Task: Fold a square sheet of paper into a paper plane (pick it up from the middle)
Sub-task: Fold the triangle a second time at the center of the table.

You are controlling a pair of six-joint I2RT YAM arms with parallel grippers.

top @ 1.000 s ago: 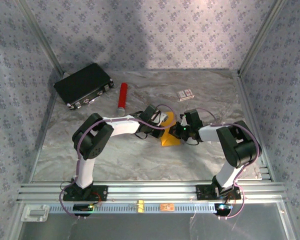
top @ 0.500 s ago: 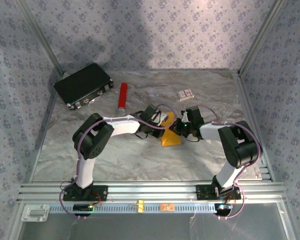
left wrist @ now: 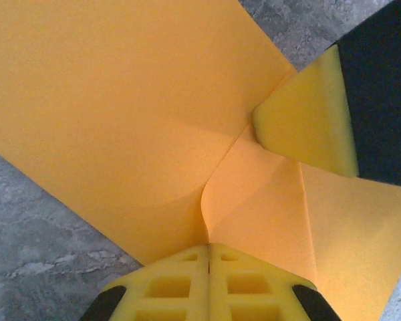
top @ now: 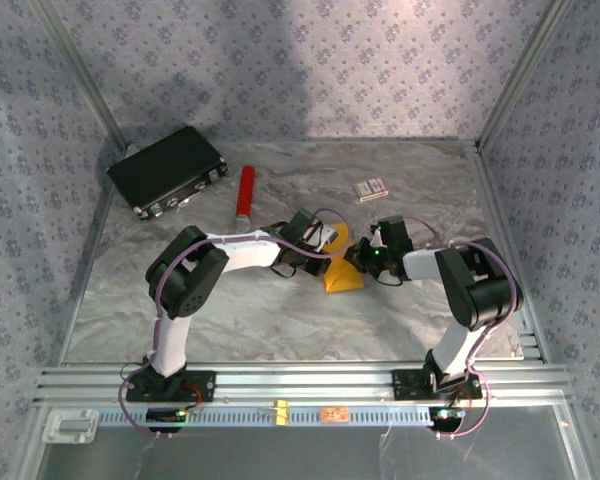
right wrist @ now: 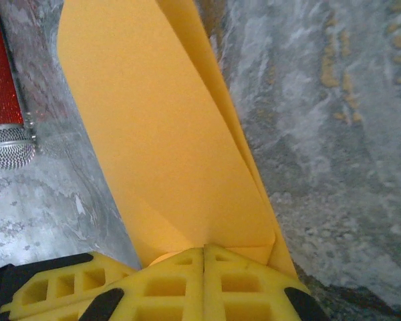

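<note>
1. I am watching the square sheet of paper [top: 342,275] near the middle of the table [top: 230,310], between the two wrists. It is partly folded, with layers lifted off the surface.
2. The left gripper [left wrist: 208,247] is clenched, and a curved ridge of the sheet is running straight into the seam between its fingers, so I am reading that as a pinch on the paper.
3. The right gripper [right wrist: 204,251] is clamped too, nipping the end of a long folded edge where two layers meet.
4. I am judging the sheet to be very light, thin and limp. It will crease wherever it is squeezed, slide easily on the smooth tabletop and tear if the two arms pull apart.
5. I am favouring holds on a folded edge or along the centre line, where doubled layers give some stiffness, rather than on a loose corner.
6. I am counting one sheet, two grippers, one red cylinder [top: 245,195], one black case [top: 168,168] and one small white-and-red box [top: 371,188], all three well apart from the sheet.
</note>
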